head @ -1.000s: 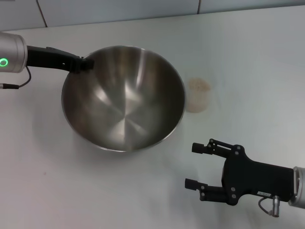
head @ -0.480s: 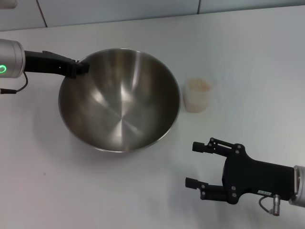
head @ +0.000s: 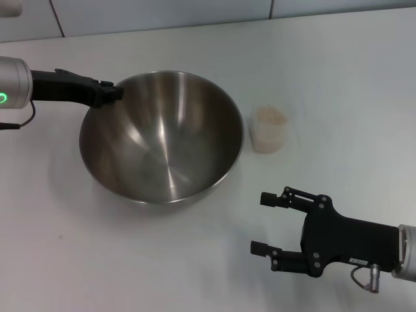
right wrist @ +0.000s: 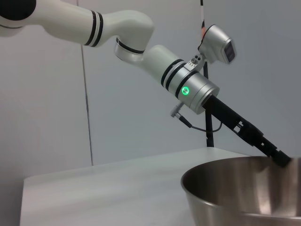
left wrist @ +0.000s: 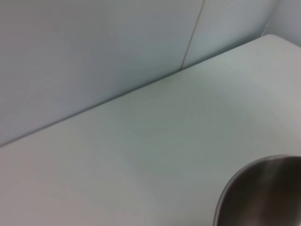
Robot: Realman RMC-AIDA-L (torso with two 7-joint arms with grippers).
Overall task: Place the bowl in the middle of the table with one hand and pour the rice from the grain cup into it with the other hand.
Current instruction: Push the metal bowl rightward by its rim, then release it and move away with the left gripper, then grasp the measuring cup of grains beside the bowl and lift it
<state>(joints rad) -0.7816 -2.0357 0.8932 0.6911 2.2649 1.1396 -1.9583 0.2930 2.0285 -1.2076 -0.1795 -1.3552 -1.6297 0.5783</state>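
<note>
I have the left gripper clamped on the far-left rim of the bowl, which sits on the counter left of centre. The grain cup, full of rice, stands just right of the bowl, apart from it. My right gripper hangs near right, fingers wide, holding nothing.

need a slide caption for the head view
Left claw grips the steel bowl's rim; open right claw waits near the rice-filled grain cup.
</note>
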